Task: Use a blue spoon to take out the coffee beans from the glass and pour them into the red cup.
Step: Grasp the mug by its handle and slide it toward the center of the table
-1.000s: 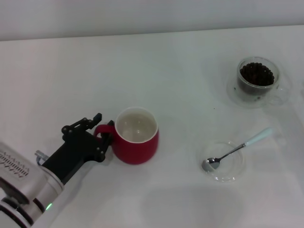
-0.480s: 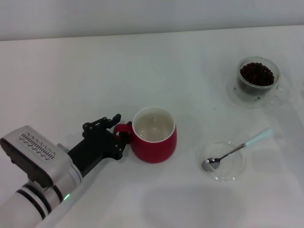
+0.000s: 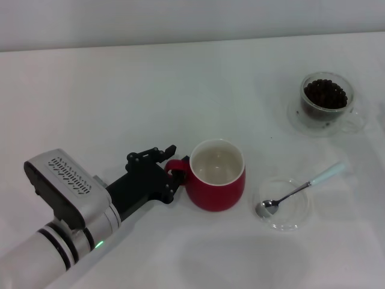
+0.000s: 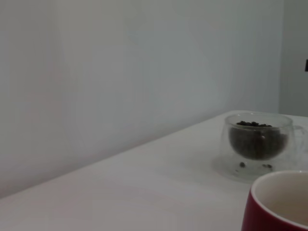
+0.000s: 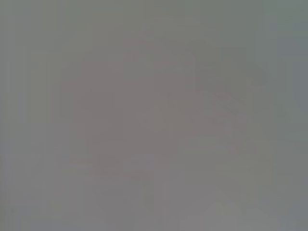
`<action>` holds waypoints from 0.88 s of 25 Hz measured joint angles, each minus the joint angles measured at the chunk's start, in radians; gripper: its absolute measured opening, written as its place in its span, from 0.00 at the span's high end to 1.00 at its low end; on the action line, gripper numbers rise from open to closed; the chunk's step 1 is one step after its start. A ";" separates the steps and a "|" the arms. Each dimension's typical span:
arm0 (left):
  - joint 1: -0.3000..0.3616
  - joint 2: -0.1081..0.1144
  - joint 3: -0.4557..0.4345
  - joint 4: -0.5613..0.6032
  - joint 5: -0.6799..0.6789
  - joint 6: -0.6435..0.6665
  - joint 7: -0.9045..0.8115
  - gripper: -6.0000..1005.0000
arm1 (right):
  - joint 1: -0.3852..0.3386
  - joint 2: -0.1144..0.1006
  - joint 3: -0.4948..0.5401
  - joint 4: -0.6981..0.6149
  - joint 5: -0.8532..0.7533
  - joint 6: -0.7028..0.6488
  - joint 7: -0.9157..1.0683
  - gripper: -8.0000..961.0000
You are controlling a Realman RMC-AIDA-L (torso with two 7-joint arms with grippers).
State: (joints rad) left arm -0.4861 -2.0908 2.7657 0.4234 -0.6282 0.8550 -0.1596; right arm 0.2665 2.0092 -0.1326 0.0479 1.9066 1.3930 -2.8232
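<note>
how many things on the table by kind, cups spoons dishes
cups: 2, the red cup held at its handle by the left gripper, and the glass of coffee beans
spoons: 1, the blue spoon
dishes: 1, the flat clear dish under the spoon
total: 4

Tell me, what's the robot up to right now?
Left gripper shut on red cup handle, sliding it toward blue spoon. Right gripper unseen. Coffee beans untouched in glass.
</note>
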 joint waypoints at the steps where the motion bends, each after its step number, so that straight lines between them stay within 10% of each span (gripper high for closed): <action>1: -0.001 0.000 0.000 0.000 0.009 -0.003 -0.012 0.58 | -0.001 0.000 -0.001 0.001 0.000 0.004 0.000 0.23; 22: 0.085 0.002 -0.011 -0.008 0.033 0.107 0.117 0.44 | -0.010 0.000 -0.005 0.015 -0.003 0.014 -0.003 0.23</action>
State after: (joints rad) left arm -0.4009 -2.0892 2.7551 0.4151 -0.5952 0.9617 -0.0427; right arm 0.2568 2.0095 -0.1381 0.0631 1.9040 1.4071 -2.8267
